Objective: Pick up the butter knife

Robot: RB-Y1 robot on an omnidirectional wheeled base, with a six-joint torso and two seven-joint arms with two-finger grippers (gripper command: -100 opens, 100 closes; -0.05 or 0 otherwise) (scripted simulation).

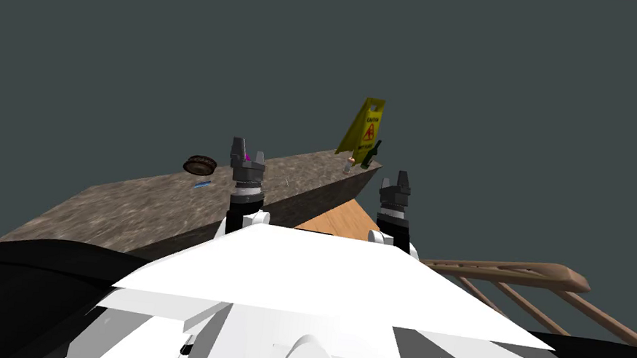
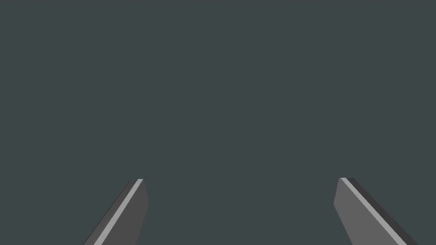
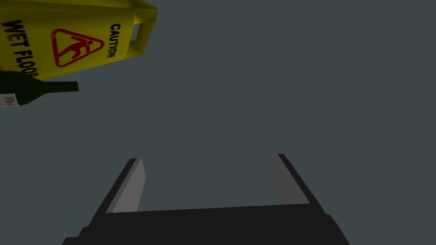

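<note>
A thin pale sliver (image 1: 286, 180), which may be the butter knife, lies on the speckled stone counter (image 1: 146, 208), just to the right of my left gripper (image 1: 247, 153). That gripper is raised over the counter, and in the left wrist view its fingers (image 2: 240, 179) stand open and empty against a flat dark grey backdrop. My right gripper (image 1: 398, 183) is held up beyond the counter's right end, apart from it. It is open too (image 3: 206, 156), with nothing between its fingers.
On the counter are a brown bowl (image 1: 199, 165), a small blue item (image 1: 201, 184), a magenta thing (image 1: 247, 157) behind the left gripper, a small cup (image 1: 348, 164) and a green bottle (image 1: 370, 154) (image 3: 25, 91). A yellow wet-floor sign (image 1: 364, 126) (image 3: 72, 38) stands beyond. A wooden chair (image 1: 520, 273) is at the right.
</note>
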